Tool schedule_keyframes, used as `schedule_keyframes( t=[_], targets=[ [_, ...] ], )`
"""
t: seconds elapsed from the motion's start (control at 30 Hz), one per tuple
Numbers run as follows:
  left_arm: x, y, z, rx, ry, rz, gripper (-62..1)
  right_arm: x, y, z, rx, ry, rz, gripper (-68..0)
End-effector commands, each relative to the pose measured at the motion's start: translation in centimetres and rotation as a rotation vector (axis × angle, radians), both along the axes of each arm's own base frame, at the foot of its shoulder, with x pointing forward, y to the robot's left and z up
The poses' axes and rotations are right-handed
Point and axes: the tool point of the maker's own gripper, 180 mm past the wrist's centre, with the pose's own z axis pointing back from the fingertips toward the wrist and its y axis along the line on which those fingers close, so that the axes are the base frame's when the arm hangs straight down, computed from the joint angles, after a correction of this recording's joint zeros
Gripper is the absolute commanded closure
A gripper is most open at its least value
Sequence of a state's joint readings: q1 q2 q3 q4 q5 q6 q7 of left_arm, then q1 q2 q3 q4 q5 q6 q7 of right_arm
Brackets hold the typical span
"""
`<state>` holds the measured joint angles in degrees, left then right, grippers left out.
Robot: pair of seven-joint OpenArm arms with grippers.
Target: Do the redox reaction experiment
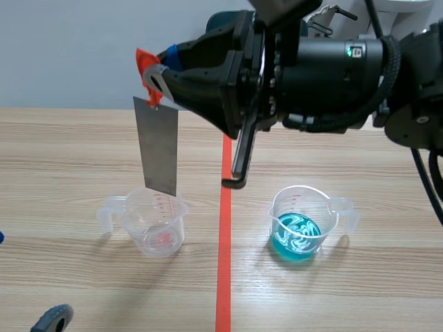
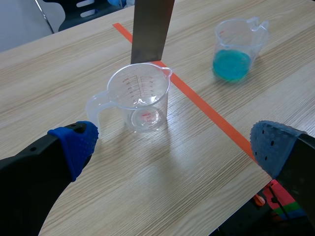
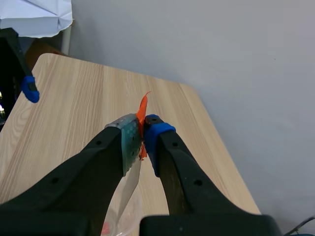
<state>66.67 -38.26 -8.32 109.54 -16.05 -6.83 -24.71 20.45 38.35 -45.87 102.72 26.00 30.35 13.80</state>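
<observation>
Hanging upright from the right jaws, which pinch its orange-taped top, the strip (image 1: 158,149) reaches down to the far rim of the empty cup (image 1: 159,235). It is flat, plain grey metal. The left jaws gape wide near that cup; the blue-filled cup (image 1: 297,228) stands well apart from it.

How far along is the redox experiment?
Done: the right pincer has the metal strip gripped and raised. In hand: the strip hangs by the rim of the empty measuring cup. Remaining: it has not entered the cup of blue liquid; the left pincer is open.
</observation>
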Motion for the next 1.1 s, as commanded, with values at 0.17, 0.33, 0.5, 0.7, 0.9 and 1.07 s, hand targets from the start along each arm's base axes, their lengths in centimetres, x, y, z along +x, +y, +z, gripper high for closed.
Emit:
schedule_keyframes(
  t=[0.17, 0.33, 0.5, 0.7, 0.9, 1.07],
  targets=[
    [0.1, -0.2, 0.6, -0.017, -0.018, 0.001, -62.3, 0.9, -0.7, 3.0, 0.049, -0.044, -0.002, -0.9],
    [0.1, -0.2, 0.6, -0.017, -0.018, 0.001, -62.3, 1.1, -1.0, 3.5, 0.053, -0.046, -0.006, -0.9],
    [0.1, -0.2, 0.6, -0.017, -0.018, 0.001, -62.3, 1.1, -1.0, 3.5, 0.053, -0.046, -0.006, -0.9],
    [0.1, -0.2, 0.6, -0.017, -0.018, 0.001, -62.3, 1.1, -1.0, 3.5, 0.053, -0.046, -0.006, -0.9],
    [0.1, -0.2, 0.6, -0.017, -0.018, 0.001, -62.3, 1.1, -1.0, 3.5, 0.053, -0.046, -0.006, -0.9],
    [0.1, -0.2, 0.6, -0.017, -0.018, 0.001, -62.3, 1.1, -1.0, 3.5, 0.054, -0.046, -0.006, -0.9]
  ],
)
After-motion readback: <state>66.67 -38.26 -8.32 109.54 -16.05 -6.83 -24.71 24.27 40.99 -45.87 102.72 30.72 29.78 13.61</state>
